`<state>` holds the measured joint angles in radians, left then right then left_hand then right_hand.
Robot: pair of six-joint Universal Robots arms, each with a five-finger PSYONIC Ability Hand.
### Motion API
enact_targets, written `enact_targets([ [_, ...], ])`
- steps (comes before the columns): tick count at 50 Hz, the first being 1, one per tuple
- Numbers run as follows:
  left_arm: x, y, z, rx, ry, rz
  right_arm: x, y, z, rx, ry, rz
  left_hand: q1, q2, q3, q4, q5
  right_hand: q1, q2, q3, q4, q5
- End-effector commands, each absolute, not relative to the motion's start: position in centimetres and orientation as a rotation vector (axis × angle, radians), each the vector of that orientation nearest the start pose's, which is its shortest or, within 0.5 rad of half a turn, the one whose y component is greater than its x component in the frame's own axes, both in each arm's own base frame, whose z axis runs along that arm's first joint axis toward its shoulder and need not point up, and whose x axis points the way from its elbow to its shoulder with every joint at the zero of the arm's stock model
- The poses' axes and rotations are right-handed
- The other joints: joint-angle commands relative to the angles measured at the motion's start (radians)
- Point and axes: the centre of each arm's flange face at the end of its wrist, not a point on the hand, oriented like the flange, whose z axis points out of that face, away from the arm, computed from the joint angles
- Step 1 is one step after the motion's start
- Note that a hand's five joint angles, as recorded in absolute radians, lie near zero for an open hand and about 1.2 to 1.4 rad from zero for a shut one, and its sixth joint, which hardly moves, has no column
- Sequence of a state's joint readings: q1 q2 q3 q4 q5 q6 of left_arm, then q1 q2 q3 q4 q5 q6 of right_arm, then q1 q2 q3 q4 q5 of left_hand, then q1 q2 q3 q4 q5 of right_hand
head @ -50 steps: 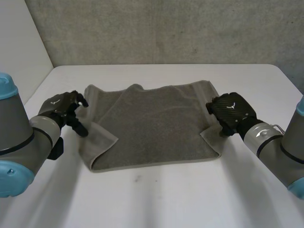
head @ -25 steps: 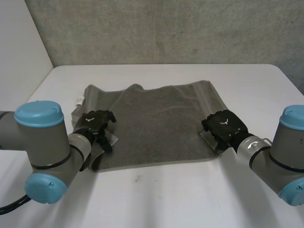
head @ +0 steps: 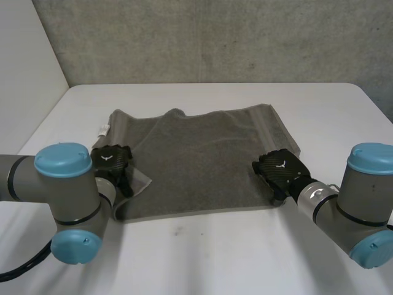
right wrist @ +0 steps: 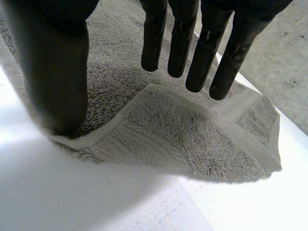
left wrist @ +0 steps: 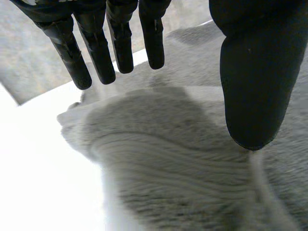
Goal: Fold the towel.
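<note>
Fingers (left wrist: pixel 120 45) on the left hand (head: pixel 112 161) could close too high and catch only fluff. Then the corner of the towel (head: pixel 202 153) would slip out and drop when the hand lifts. If one hand grabs well and the other does not, the fold could come out crooked. The turned-over flap (right wrist: pixel 192 130) under the right hand (head: pixel 279 171) could also bunch up if it gets pinched together with the layer below.

The left hand's fingers are straight and spread away from the thumb (left wrist: pixel 250 82). They hold nothing. They hang just over a soft bump of cloth, and I cannot tell if the thumb tip touches it. The right hand's fingers (right wrist: pixel 180 45) are straight and wide open too. The flap lies between them and the thumb (right wrist: pixel 53 72), which looks to rest at the towel's edge.

The towel lies spread out on the white surface (head: pixel 215 258). The left hand is at its near left corner and the right hand is at its near right corner. Both of those corners are turned over.
</note>
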<state>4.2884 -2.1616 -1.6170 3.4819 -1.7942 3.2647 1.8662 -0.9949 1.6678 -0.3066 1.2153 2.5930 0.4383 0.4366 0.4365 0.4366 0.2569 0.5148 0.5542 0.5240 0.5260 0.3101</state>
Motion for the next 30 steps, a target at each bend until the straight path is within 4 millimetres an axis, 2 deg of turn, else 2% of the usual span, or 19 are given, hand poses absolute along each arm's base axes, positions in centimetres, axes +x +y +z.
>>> enact_targets([
  [1, -23.6, -29.8, 12.2, 0.417, 2.334, -1.838, 25.8, -28.8, 11.3, -1.272, 2.101, -1.724, 0.002, 0.003, 0.003, 0.003, 0.008, -0.036, -0.076, -0.046, -0.048, -0.006],
  [8, -21.1, -30.6, 12.5, 0.302, 2.290, -1.774, 25.8, -28.9, 11.3, -1.272, 2.105, -1.727, -0.104, -0.103, -0.103, -0.103, -0.098, -0.031, -0.070, -0.040, -0.042, 0.000],
  [10, -19.8, -30.7, 12.8, 0.256, 2.283, -1.753, 25.8, -28.9, 11.3, -1.276, 2.105, -1.728, -0.104, -0.103, -0.103, -0.103, -0.098, -0.031, -0.070, -0.040, -0.042, 0.000],
  [17, -17.9, -30.3, 14.1, 0.207, 2.276, -1.757, 25.7, -28.9, 11.3, -1.293, 2.102, -1.732, -0.104, -0.103, -0.103, -0.103, -0.098, -0.031, -0.070, -0.040, -0.042, 0.000],
  [21, -18.7, -29.5, 14.8, 0.266, 2.302, -1.805, 25.8, -28.9, 11.3, -1.293, 2.101, -1.734, -0.104, -0.103, -0.103, -0.103, -0.098, -0.031, -0.070, -0.040, -0.042, 0.000],
  [24, -19.9, -28.5, 15.3, 0.354, 2.334, -1.865, 25.8, -28.9, 11.3, -1.293, 2.101, -1.734, -0.104, -0.103, -0.103, -0.103, -0.098, -0.031, -0.070, -0.040, -0.042, 0.000],
  [26, -21.8, -27.1, 15.7, 0.468, 2.377, -1.927, 25.7, -28.8, 11.3, -1.293, 2.101, -1.734, -0.107, -0.106, -0.106, -0.106, -0.100, -0.031, -0.070, -0.040, -0.042, 0.000],
  [30, -23.0, -25.9, 15.3, 0.549, 2.414, -1.941, 25.7, -28.8, 11.3, -1.293, 2.102, -1.732, -0.110, -0.109, -0.108, -0.109, -0.103, -0.031, -0.070, -0.040, -0.042, 0.000],
])
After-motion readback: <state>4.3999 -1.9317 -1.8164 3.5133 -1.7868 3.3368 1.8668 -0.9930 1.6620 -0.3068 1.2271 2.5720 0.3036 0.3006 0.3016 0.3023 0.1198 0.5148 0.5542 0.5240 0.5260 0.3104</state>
